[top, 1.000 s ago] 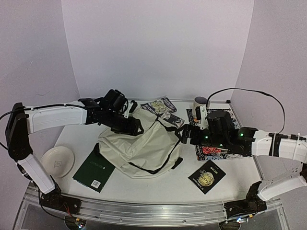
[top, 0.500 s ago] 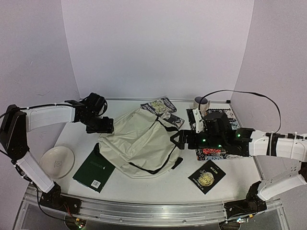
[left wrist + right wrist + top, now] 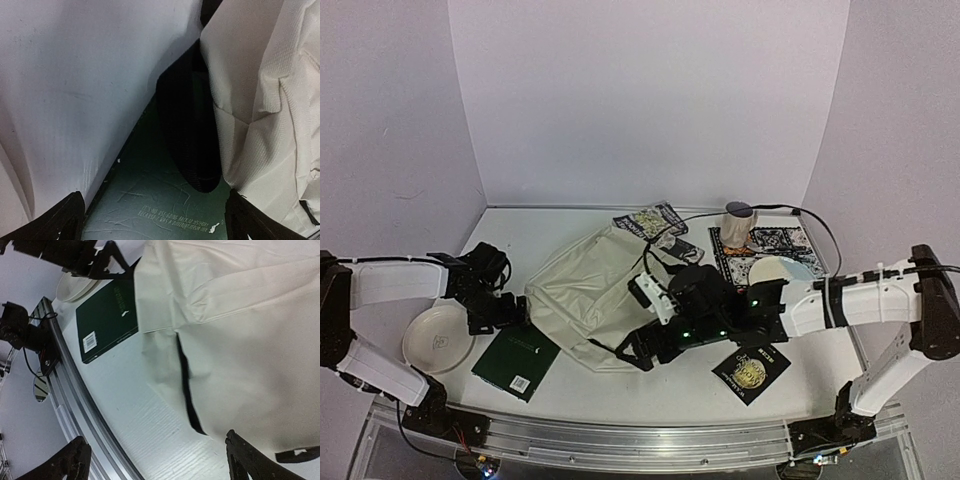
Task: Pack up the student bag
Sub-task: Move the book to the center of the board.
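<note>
The student bag (image 3: 590,300) lies flat mid-table, cream fabric with black zipper lines. My left gripper (image 3: 508,312) hovers open at its left edge, over the top end of a dark green book (image 3: 517,360). In the left wrist view that gripper (image 3: 155,222) straddles the green book (image 3: 165,200), with a black strap end (image 3: 192,140) and bag fabric (image 3: 260,100) just ahead. My right gripper (image 3: 638,352) is open at the bag's near right edge. In the right wrist view it (image 3: 160,460) is over bare table beside the bag (image 3: 240,330), holding nothing.
A white plate (image 3: 438,338) sits at the left. A black book with a gold emblem (image 3: 752,370) lies near the front right. A patterned mat (image 3: 770,245) with a cup (image 3: 737,222) and a white dish (image 3: 782,270) is at the back right. Patterned books (image 3: 650,220) lie behind the bag.
My left arm drew back from the bag's far left corner toward the green book, its jaws opening. My right arm swung from the bag's right edge to the bag's near edge.
</note>
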Robot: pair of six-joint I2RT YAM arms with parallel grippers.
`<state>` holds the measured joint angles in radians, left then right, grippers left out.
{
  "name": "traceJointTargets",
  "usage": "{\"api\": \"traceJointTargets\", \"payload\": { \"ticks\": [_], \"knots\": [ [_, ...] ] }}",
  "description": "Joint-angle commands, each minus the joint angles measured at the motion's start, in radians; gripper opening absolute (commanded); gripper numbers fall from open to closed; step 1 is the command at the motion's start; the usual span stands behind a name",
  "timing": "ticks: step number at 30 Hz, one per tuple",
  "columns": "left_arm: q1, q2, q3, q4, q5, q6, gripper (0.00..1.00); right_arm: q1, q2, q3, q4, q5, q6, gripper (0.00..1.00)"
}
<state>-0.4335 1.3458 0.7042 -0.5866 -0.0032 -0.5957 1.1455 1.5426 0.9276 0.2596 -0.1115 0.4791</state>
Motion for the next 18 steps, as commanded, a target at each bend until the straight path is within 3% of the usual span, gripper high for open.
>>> {"api": "traceJointTargets", "payload": {
  "ticks": [1, 8, 14, 18],
  "knots": [
    [0.002, 0.039, -0.026, 0.080, 0.092, -0.032, 0.97, 0.054, 0.120, 0.113, -0.047, -0.070, -0.058, 0.90],
    [0.001, 0.106, -0.089, 0.139, 0.235, -0.033, 0.88, 0.094, 0.343, 0.250, -0.060, -0.171, -0.076, 0.77],
    [-0.032, 0.108, -0.132, 0.158, 0.321, -0.048, 0.82, 0.081, 0.464, 0.316, -0.085, -0.103, -0.062, 0.71],
    [-0.115, 0.113, -0.140, 0.186, 0.367, -0.089, 0.80, 0.030, 0.482, 0.310, -0.089, -0.052, -0.022, 0.69]
  ]
}}
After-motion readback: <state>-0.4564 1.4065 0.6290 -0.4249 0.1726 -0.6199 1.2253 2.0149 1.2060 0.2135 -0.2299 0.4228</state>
